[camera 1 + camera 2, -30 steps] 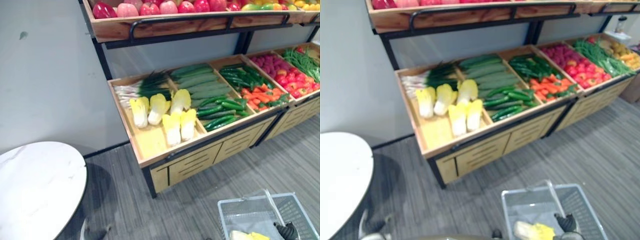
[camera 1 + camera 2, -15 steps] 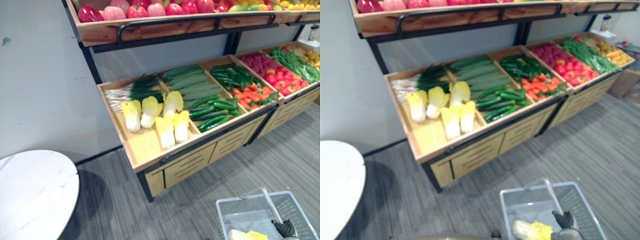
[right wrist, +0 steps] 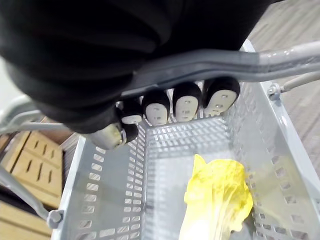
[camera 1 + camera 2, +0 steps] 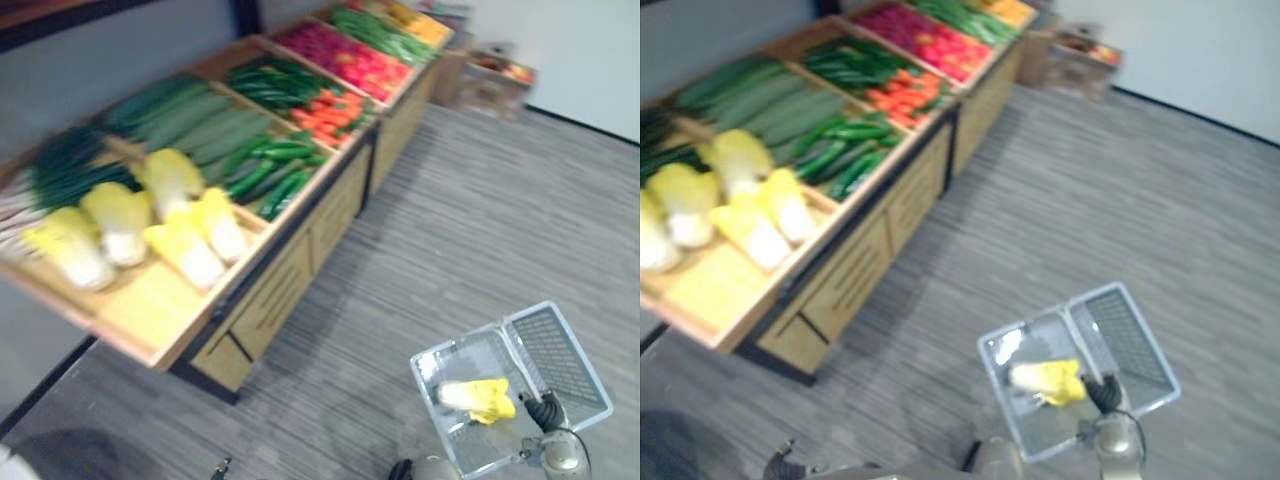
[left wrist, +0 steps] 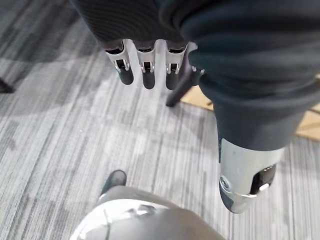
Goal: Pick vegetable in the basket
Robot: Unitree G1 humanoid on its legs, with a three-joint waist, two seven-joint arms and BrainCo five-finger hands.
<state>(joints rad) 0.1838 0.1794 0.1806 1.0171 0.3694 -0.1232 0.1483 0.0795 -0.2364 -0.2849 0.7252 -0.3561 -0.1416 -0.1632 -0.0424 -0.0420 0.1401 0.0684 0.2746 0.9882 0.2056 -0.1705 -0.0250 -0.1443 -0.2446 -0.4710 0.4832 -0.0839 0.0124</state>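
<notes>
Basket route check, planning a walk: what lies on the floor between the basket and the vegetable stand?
Nothing: bare grey carpet separates the basket from the stand, in both eye views.

Yellow cabbage (image 3: 215, 200), pale grey perforated basket (image 3: 102, 202), grey striped floor (image 4: 480, 220)

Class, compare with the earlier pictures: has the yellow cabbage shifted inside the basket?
No. The yellow cabbage lies beside the right hand on the basket handle, as before; the camera turned.
</notes>
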